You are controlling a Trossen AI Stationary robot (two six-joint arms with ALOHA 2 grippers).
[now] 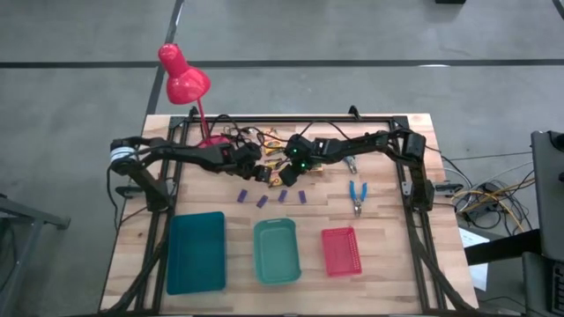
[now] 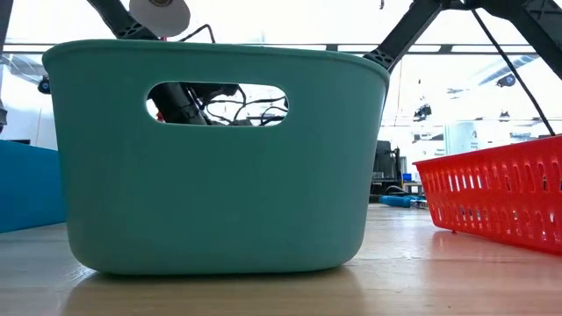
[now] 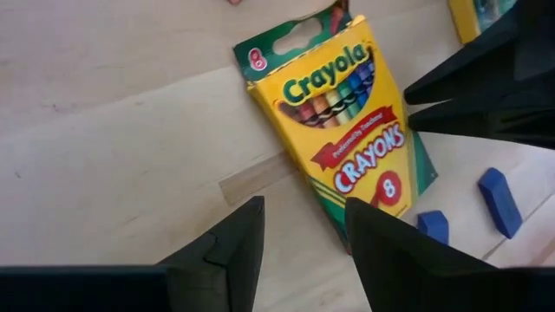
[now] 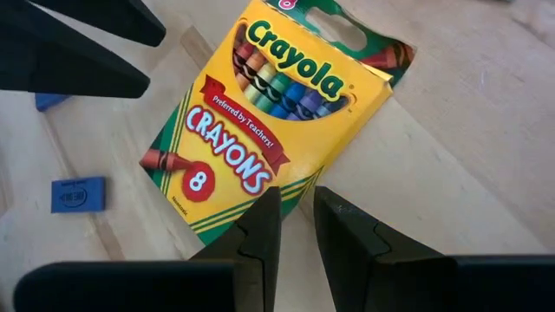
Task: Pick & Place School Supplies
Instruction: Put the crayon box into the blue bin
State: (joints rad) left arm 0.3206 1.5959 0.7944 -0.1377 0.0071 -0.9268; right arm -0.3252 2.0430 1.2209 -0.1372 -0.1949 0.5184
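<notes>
Two grippers over one crayon box [image 3: 347, 121] at table's twelve o'clock: left gripper [image 3: 303, 247] part open, right gripper [image 4: 297, 227] narrowed, empty; red tray [image 1: 341, 250] waiting at five o'clock.

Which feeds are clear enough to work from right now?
Both wrist views are sharp: lettering on the crayon box reads clearly. Low view is mostly blocked by the teal basket, with bright windows behind it. High view is evenly lit, but items look tiny.
</notes>
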